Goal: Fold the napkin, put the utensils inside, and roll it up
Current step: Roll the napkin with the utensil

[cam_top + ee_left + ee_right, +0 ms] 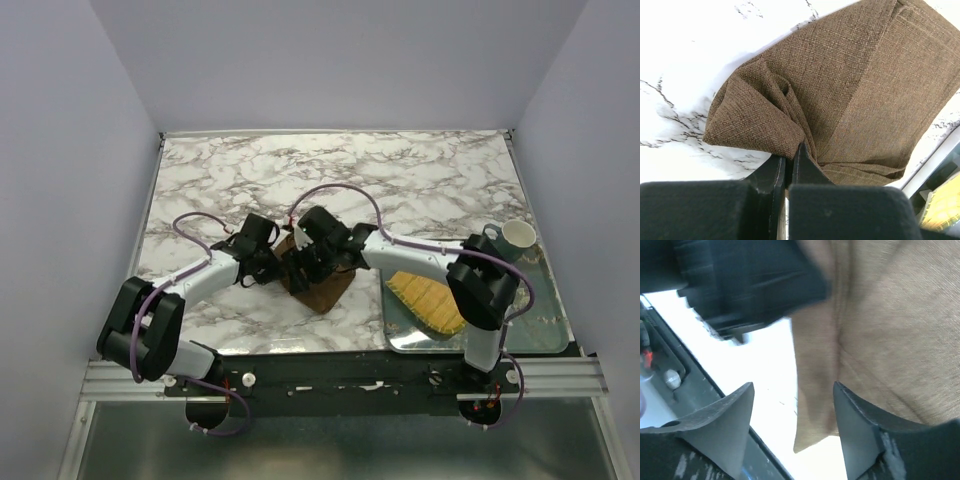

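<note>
**While Left Gripper Pinches Brown Napkin, Right Gripper Stands Open Beside It**

Where the two arms meet over the white, grey-veined marble desk, the left gripper is closed tight. Its two black fingers are pressed together on a bunched fold of the plain dark brown soft cloth napkin. Creases in the cloth fan into that pinch point. Ahead of the left gripper the napkin spreads on the desk in overlapping layers, one lying diagonally over another.

The right gripper has its jaws set well apart with nothing between them. Bare desk and the cloth's edge show through the gap. Its right-hand finger sits over the napkin, which extends ahead and to that side. Whether that finger touches the cloth cannot be told, as this wrist view is blurred.

Seen from overhead, the two grippers stand close together, with the napkin lying between them and just under them.

Well to the right of the right gripper, a yellow patterned cloth rests on a glossy rectangular tray. A pale mug stands near the tray's far right corner.
</note>
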Controlling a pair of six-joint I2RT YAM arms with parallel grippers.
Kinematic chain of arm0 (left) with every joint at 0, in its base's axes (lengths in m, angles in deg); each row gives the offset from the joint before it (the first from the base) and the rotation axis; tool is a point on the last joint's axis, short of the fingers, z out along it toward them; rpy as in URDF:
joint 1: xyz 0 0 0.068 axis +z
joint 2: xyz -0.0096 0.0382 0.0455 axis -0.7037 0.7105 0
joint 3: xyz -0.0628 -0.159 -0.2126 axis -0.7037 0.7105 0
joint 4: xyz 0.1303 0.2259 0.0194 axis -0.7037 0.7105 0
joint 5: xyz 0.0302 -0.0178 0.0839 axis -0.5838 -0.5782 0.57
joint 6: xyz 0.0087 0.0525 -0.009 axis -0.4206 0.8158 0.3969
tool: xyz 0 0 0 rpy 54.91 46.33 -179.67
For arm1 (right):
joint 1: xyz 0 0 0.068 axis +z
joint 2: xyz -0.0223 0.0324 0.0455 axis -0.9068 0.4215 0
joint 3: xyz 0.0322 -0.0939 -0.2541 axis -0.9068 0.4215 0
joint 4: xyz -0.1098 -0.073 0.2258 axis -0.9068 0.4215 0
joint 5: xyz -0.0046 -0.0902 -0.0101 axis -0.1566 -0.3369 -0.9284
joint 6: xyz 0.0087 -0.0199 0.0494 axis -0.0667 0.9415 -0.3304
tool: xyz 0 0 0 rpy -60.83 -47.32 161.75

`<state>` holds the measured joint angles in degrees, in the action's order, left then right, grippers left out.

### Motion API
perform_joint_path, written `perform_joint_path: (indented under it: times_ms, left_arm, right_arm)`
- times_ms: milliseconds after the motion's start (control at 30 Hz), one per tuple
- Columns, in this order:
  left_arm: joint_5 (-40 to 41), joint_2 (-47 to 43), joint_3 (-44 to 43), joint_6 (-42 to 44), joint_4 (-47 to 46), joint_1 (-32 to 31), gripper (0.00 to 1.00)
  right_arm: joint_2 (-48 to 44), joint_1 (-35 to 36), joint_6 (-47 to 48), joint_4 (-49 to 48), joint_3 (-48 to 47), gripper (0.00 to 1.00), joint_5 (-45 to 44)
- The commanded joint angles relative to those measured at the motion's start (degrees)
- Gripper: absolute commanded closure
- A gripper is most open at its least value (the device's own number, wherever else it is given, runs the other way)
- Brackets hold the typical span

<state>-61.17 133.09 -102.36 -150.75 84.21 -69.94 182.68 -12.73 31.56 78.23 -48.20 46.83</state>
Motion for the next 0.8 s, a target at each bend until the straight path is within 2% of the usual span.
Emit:
perform_joint_path:
  times_ms: [0,267,600,767]
  left_arm:
    - [-1.44,2.3,-0.88,-0.82,5.52,-0.36,1.0]
    - [-2.14,3.88,-1.84,-1.26,7.02,-0.45,1.0]
    - [-3.55,4.94,-1.41,-2.13,6.93,-0.28,1.0]
    - [-3.29,4.41,-1.41,-1.96,7.28,-0.28,1.0]
  right_arm:
    - [-2.17,9.34,2.0,-2.1,3.18,0.27,-28.82]
    - [2.05,18.06,7.27,-10.02,4.77,0.26,-46.05]
    - [7.76,23.6,14.13,-10.9,2.05,0.26,-54.42]
    - [9.09,23.69,13.78,-9.93,2.31,0.31,-56.09]
